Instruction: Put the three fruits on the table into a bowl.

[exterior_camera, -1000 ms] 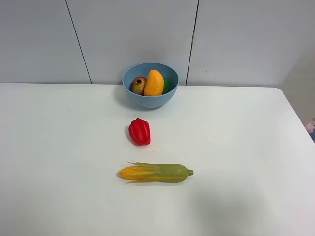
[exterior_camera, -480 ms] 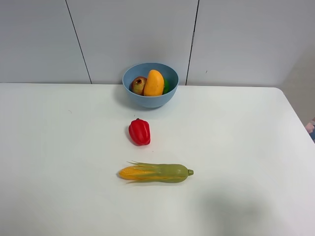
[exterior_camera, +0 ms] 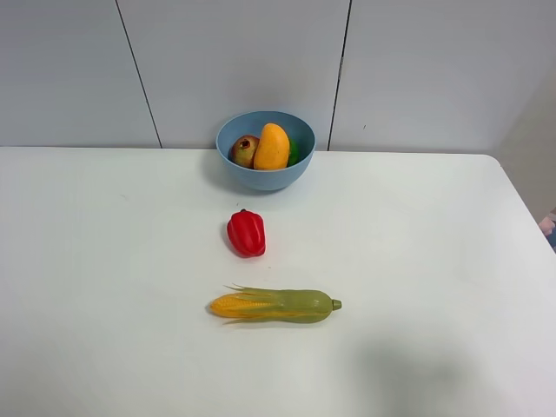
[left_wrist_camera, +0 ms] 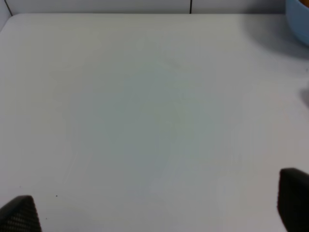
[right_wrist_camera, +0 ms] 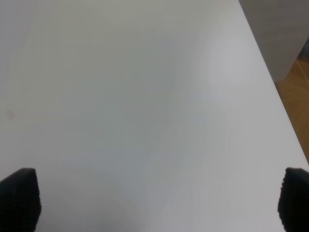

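Observation:
The light-blue bowl [exterior_camera: 265, 149] stands at the back middle of the white table [exterior_camera: 434, 261]. In it lie the orange-yellow mango [exterior_camera: 272, 146], the pomegranate [exterior_camera: 245, 150] to its left and a sliver of the green lime [exterior_camera: 294, 153] to its right. No gripper shows in the exterior high view. In the left wrist view my left gripper [left_wrist_camera: 157, 208] is open and empty over bare table, with an edge of the bowl [left_wrist_camera: 298, 19] in the corner. In the right wrist view my right gripper [right_wrist_camera: 157, 198] is open and empty over bare table.
A red bell pepper [exterior_camera: 246, 233] lies in front of the bowl. A yellow-green corn cob [exterior_camera: 274, 305] lies nearer the front. A grey panelled wall runs behind the table. The right wrist view shows the table's edge [right_wrist_camera: 270, 77] with wooden floor beyond.

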`<state>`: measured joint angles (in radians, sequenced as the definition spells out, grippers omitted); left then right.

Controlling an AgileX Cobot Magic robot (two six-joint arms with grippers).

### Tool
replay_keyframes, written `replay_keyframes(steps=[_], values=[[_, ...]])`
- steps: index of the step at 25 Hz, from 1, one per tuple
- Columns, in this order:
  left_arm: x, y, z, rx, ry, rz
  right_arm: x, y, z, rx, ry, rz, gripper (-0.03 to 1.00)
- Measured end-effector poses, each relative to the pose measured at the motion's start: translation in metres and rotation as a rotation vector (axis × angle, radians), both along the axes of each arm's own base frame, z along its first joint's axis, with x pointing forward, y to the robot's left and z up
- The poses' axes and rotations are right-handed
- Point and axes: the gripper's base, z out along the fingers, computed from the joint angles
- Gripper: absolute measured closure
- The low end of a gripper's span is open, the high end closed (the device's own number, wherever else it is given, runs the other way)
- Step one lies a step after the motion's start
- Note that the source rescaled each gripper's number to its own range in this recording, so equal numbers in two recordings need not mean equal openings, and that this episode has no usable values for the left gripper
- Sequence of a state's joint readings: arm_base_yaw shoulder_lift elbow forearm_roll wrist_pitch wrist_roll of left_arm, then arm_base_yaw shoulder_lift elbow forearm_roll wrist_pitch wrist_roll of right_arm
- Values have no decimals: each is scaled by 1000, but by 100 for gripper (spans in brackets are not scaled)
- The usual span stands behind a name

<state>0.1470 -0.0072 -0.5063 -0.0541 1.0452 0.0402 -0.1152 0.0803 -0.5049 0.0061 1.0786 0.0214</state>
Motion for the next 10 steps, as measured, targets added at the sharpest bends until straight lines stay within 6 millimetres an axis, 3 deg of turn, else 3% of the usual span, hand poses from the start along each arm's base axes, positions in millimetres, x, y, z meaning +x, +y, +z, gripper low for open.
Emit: replay_keyframes(steps=[10], values=[[0,0,0,0,0,0,0,0,0,0,0,0,-2]])
